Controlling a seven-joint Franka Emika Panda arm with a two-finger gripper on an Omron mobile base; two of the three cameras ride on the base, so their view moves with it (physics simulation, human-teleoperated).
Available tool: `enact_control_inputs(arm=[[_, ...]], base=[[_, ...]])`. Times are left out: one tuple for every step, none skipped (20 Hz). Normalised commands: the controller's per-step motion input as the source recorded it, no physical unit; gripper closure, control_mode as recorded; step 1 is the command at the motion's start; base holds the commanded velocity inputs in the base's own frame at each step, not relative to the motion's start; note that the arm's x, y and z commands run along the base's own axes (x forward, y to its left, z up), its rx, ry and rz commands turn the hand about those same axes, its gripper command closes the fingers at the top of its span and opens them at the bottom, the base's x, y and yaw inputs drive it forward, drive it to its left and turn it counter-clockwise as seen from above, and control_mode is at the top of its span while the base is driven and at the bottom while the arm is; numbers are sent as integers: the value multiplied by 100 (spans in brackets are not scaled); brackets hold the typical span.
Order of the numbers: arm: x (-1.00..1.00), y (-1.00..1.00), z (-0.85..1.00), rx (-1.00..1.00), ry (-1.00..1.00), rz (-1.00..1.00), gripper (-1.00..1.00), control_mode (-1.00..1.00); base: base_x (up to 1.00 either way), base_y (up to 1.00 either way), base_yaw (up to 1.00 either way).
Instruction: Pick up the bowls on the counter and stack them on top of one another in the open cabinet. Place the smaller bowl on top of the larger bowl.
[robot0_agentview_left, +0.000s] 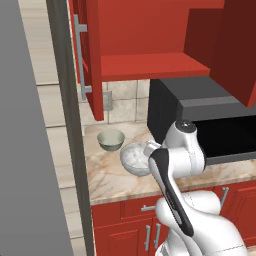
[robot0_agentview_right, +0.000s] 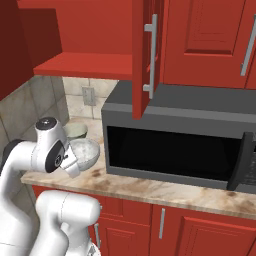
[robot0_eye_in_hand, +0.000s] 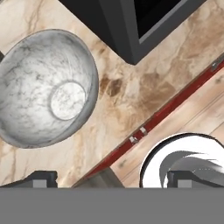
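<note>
The larger bowl (robot0_eye_in_hand: 43, 87), white-grey marbled, stands on the counter (robot0_eye_in_hand: 131, 92) at the upper left of the hand view. My gripper (robot0_eye_in_hand: 111, 180) hovers over the counter's front edge beside it, open, its fingertips (robot0_eye_in_hand: 41, 179) wide apart with nothing between them. From the left base view the larger bowl (robot0_agentview_left: 134, 159) sits just left of my wrist, and the smaller bowl (robot0_agentview_left: 111, 140), dull grey-green, sits behind it near the wall. Both bowls (robot0_agentview_right: 86, 151) (robot0_agentview_right: 77, 131) lie left of the microwave. The open cabinet (robot0_agentview_left: 150, 66) has a bare red shelf above them.
A black microwave (robot0_agentview_right: 175, 142) with its door closed fills the counter to the right of the bowls. The cabinet door (robot0_agentview_left: 90, 55) hangs open on the left, a second door (robot0_agentview_right: 145, 55) on the right. A tall grey panel (robot0_agentview_left: 30, 150) bounds the left. Low red cabinets (robot0_agentview_right: 165, 225) run under the counter.
</note>
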Motion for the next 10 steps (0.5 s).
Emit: enact_control_inputs(arm=[[16,-4,-8,0,-1,-2,-100,-100],[16,-2,-8,0,-2,-2,-100,-100],[17,-1,-7,0,-3,-1,-100,-100],[17,0,-6,0,-4,-1,-100,-100],[19,0,-4,0,-5,-1,-100,-100],[20,0,-5,0,-5,-1,-100,-100],[20,0,-5,0,-5,-1,-100,-100],[19,0,-5,0,-5,-1,-100,-100],[21,0,-7,0,-4,-1,-100,-100],[24,0,-11,1,-3,-1,-100,-100]], base=[[0,0,0],[0,0,0],[0,0,0],[0,0,0],[0,0,0],[0,0,0],[0,0,0],[0,0,0],[0,0,0],[0,0,0]])
